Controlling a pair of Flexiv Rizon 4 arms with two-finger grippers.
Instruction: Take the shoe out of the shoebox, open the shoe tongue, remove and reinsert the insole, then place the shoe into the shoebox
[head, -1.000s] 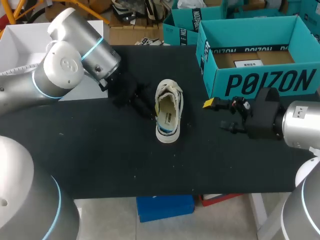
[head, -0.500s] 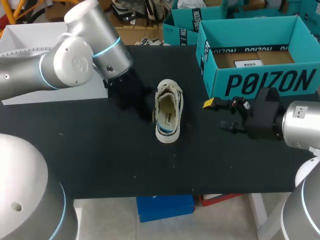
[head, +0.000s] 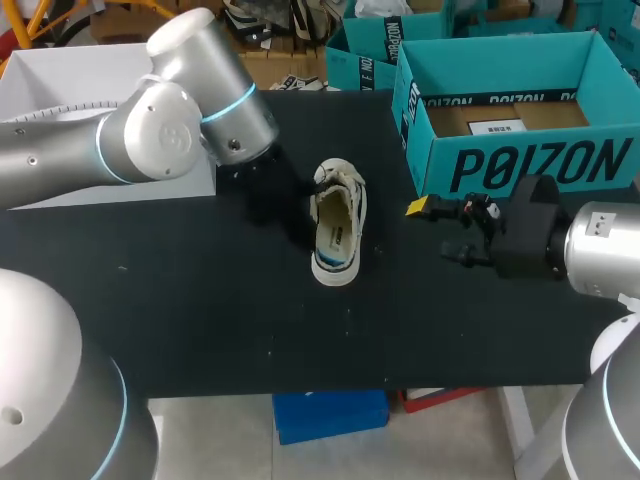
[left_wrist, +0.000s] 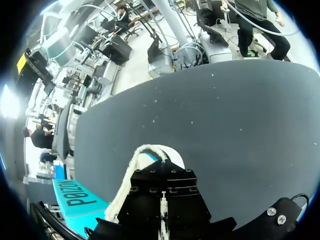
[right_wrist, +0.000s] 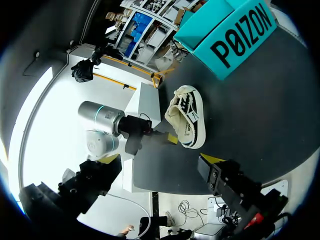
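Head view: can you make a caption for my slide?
White sneaker lies on the black table, left arm close beside it, right pincer near the open teal shoebox.

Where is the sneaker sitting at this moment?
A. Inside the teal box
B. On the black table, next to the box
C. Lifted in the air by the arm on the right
B: the sneaker lies sole-down on the black table, outside the open teal shoebox, and no arm is lifting it.
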